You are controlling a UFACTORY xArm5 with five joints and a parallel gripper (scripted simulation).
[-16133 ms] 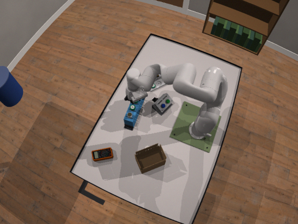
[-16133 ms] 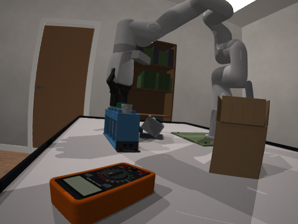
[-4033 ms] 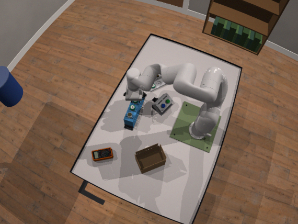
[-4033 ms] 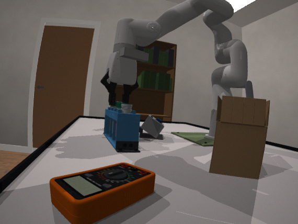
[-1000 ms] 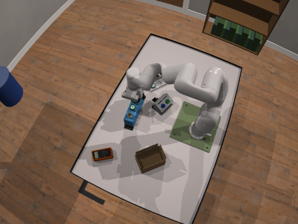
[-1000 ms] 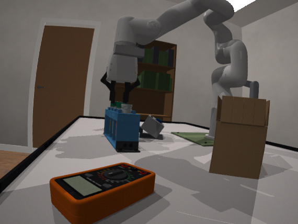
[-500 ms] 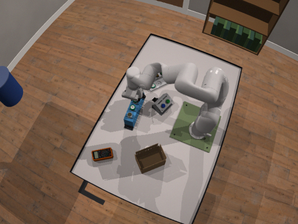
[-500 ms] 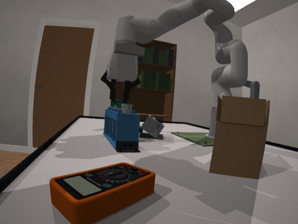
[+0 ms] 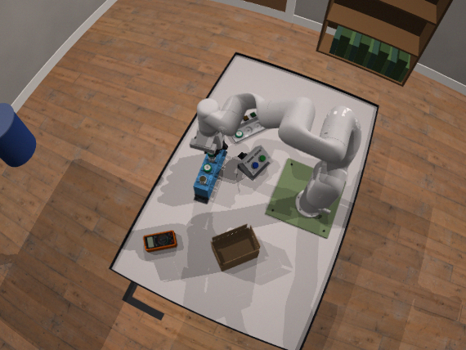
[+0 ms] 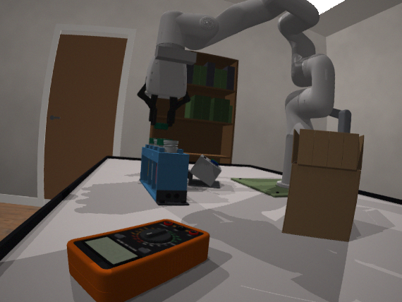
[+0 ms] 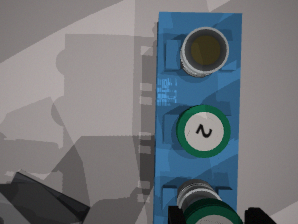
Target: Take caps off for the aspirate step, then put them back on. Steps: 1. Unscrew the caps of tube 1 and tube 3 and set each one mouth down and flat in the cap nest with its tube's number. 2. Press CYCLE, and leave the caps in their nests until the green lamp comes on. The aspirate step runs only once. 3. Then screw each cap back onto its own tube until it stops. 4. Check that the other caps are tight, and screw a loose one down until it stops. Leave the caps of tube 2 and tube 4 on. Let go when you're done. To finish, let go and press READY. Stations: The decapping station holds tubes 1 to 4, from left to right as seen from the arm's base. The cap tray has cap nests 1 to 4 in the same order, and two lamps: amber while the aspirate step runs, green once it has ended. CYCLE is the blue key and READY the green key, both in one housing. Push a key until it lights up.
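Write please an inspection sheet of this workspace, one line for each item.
Surface: white table with black edge, many shadows.
Job's things: blue decapping station; one tube open, the tube marked 2 capped; cap tray partly hidden under the arm; key housing with blue and green keys.
Clutter: orange multimeter, open cardboard box.
Grippers: pincer raised above the station, shut on a green cap.
Cables: nothing seen.
Surroundings: wooden floor, brown door, bookshelf, blue drum.

Held cap (image 11: 214, 214) cut by frame edge
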